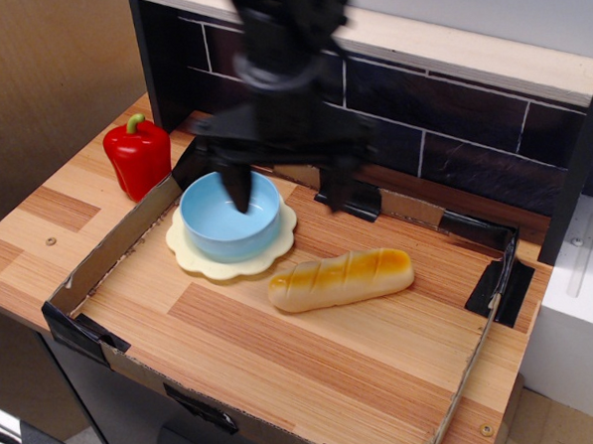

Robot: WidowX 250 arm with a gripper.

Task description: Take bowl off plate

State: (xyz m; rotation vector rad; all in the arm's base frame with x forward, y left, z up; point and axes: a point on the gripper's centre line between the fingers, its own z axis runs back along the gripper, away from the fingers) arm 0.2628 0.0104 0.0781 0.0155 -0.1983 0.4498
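The light-blue bowl (225, 224) sits on the cream scalloped plate (201, 260) at the left of the wooden tray. My black gripper (288, 197) is blurred by motion and hangs open just above the bowl's right side. Its left finger (238, 189) reaches down over the bowl's inside and its right finger (337, 188) is right of the bowl, above the tray floor. It holds nothing.
A glossy yellow-brown bread loaf (341, 278) lies right of the plate. A red bell pepper (138, 155) stands outside the tray at the back left. Low tray walls (108, 265) ring the area. A dark tiled back wall (451, 134) is behind.
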